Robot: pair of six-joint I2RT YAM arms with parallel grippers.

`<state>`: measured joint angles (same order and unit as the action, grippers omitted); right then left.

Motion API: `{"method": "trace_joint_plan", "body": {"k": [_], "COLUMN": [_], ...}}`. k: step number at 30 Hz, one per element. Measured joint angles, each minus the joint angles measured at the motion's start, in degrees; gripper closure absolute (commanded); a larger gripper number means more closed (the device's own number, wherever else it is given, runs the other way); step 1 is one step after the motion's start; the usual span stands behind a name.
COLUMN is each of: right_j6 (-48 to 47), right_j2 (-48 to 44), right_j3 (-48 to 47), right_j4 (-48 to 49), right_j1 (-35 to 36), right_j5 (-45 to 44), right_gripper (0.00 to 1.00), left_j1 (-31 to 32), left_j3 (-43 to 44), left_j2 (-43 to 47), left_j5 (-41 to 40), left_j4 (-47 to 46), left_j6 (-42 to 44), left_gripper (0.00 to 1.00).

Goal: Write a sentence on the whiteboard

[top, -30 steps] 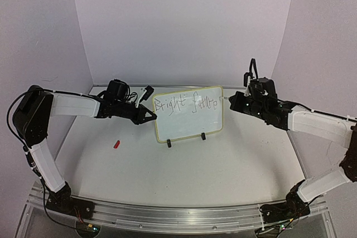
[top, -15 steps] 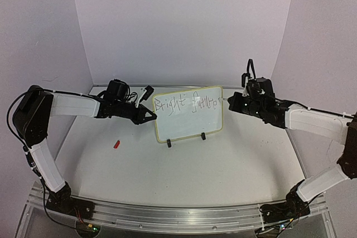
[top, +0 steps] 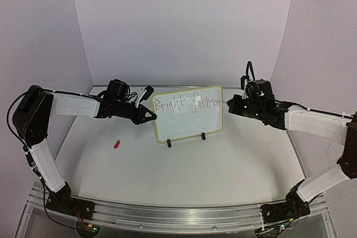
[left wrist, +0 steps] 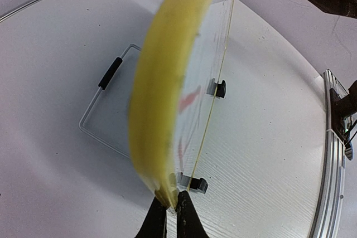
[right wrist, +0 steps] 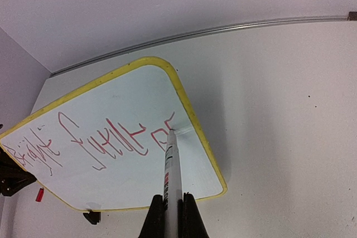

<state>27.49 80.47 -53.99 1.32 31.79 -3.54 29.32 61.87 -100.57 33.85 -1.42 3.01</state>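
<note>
White table (top: 223,160): outstretched left gripper (left wrist: 172,196) pinches whiteboard (left wrist: 159,98) by its blurred rim; right gripper (right wrist: 172,198) clamps marker (right wrist: 172,160), tip on half-legible sentence (right wrist: 120,137).

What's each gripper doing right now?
Left gripper: closed, pinching the whiteboard rim.
Right gripper: closed, holding the marker.

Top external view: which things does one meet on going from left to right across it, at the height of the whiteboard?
In order: small red object → left gripper → whiteboard → right gripper.
</note>
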Motion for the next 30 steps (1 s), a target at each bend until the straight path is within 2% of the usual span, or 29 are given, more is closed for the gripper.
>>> {"method": "trace_joint_plan", "body": {"k": [20,30], "right_j6": [0.87,0.97], "right_j2": [-0.02,0.02], "right_j3": [1.19,1.61], "right_j4": [-2.4,-2.83], "right_j1": [0.0,0.0], "right_j5": [-3.02,-0.53], "right_gripper": [1.0,1.0], "left_j1": [0.0,0.0], "left_j3": [0.0,0.0], "left_j2": [0.0,0.0], "left_j5": [-0.02,0.0], "left_j4": [0.01,0.01], "left_j6": [0.0,0.0], "left_gripper": [1.0,1.0]}}
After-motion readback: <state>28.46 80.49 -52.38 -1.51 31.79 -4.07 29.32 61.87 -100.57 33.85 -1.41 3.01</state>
